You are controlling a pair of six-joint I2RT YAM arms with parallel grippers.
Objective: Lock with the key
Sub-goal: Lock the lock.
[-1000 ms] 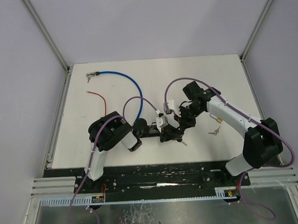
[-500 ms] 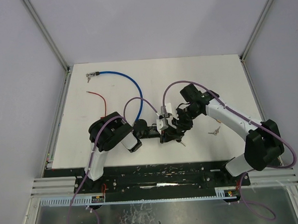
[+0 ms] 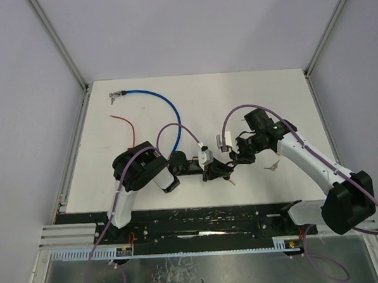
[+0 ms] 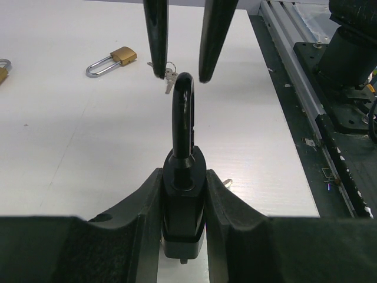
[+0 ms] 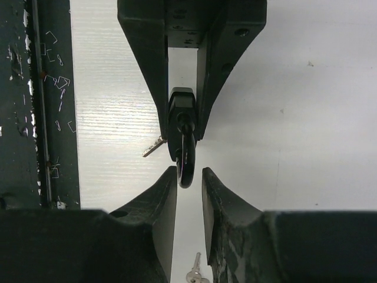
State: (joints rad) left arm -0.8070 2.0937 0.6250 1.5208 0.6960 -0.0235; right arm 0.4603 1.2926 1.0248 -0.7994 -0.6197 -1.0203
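Far left on the table (image 3: 288, 92) lie a blue cable (image 3: 155, 99) and a thin red wire (image 3: 126, 122). Nothing there changes.

Next comes the left gripper (image 4: 182, 177). It does not move. Its two fingers squeeze the body of the black padlock (image 5: 181, 118) and hold it just above the table, near the front edge. The lock's metal loop points away toward the other arm.

A small key (image 5: 154, 146) pokes out beside the lock body. I cannot tell if it sits in the keyhole or only lies under the lock.

Now the big change. A second ago the right gripper (image 5: 188, 172) is pressed together and sits right over the lock. Now it is a little way back to the right, and its fingers stand a bit apart. The tip of the loop sits in the gap between them. It grips nothing.

So it looks like the right arm is closing its fingers around the lock's loop. I cannot tell if the loop is clicked shut. The locking may need another try with the key.

Further right lie a loose bunch of keys (image 3: 273, 167) and a brass padlock (image 4: 112, 61), untouched.
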